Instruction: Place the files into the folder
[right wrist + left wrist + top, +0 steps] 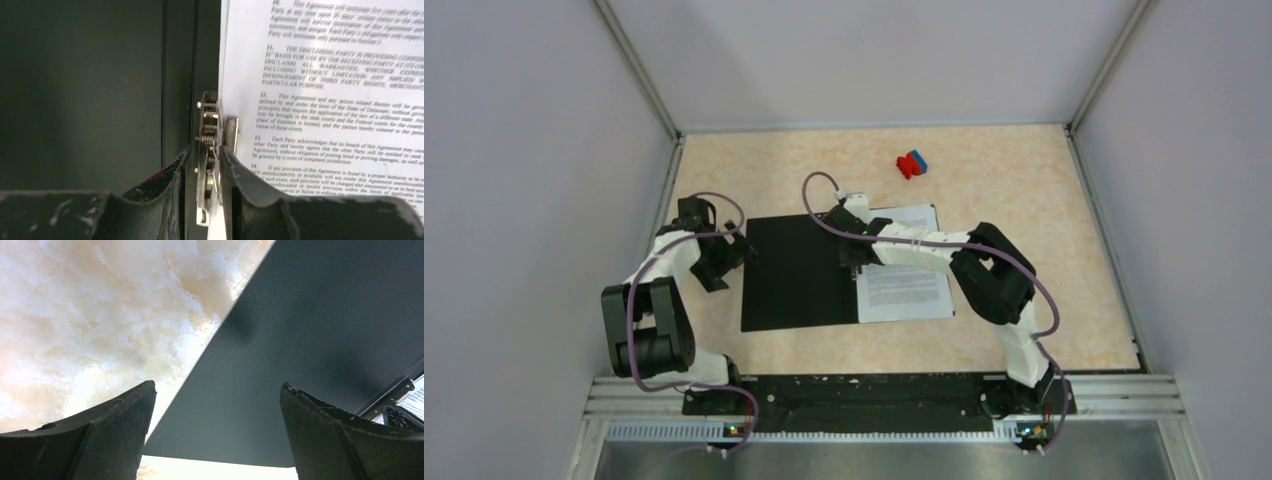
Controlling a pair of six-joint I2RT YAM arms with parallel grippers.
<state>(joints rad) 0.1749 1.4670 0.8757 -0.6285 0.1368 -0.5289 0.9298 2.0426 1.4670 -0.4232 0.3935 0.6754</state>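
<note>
Jaws of the right gripper (pixel 203 160) pinch the folder's (pixel 100 90) metal spring clip (pixel 210 130) beside the files (pixel 325 100); left gripper (pixel 217 385) gapes wide.

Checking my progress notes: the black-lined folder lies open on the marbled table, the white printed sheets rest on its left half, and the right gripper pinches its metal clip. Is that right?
Wrong in one respect: the white printed sheets rest on the right half of the black-lined folder, not the left; the top view shows it. The right gripper does pinch the metal clip.
</note>
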